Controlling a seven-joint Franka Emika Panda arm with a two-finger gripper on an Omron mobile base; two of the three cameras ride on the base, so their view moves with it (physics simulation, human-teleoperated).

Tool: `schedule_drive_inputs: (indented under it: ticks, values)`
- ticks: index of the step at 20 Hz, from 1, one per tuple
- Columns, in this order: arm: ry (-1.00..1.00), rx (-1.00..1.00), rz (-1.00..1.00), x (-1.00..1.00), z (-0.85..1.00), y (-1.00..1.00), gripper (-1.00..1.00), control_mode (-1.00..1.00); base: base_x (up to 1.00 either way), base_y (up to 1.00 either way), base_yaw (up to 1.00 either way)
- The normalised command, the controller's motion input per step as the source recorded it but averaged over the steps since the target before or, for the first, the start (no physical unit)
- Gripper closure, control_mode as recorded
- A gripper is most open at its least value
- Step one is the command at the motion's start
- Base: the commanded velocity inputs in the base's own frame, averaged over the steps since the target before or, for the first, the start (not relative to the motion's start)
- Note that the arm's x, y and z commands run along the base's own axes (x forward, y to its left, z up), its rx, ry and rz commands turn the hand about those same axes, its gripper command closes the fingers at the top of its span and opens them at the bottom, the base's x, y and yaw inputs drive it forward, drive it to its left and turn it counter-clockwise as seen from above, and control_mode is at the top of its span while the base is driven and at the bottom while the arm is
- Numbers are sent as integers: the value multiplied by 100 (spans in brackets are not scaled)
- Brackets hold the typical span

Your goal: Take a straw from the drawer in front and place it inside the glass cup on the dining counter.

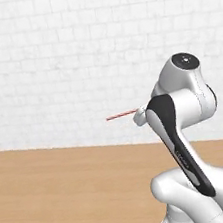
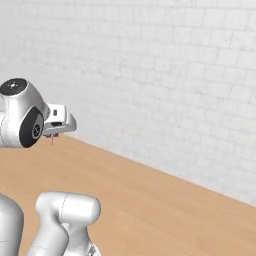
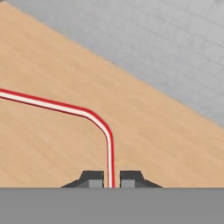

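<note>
Wood floor below, straw (image 3: 94,118) pinched in gripper (image 3: 111,178), bending sideways

Base views flank arm, share wood floor (image 1: 70,190) and brick wall (image 2: 165,75); hand view high above floor.

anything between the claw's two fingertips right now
Yes: in the hand view the straw runs up from between the claw tips, pinched there, then bends left over the wood floor.

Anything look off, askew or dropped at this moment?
Nothing stands out. The gripper is shut on the straw, which sticks out sideways above the light-wood floor, unbroken. Its bend looks like the straw's own shape.
</note>
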Motion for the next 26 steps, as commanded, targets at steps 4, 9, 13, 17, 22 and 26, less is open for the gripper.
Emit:
schedule_drive_inputs:
  ticks: [4, 9, 13, 17, 22, 26]
  values:
    - [0, 0, 0, 0, 0, 0, 100, 100, 89, 47, 59]
    - [0, 0, 0, 0, 0, 0, 100, 100, 86, 51, 57]
    - [0, 0, 0, 0, 0, 0, 100, 100, 87, 54, 55]
    - [0, 0, 0, 0, 0, 0, 100, 100, 90, 52, 53]
    - [0, 0, 0, 0, 0, 0, 100, 100, 91, 50, 52]
    - [0, 0, 0, 0, 0, 0, 100, 100, 92, 47, 52]
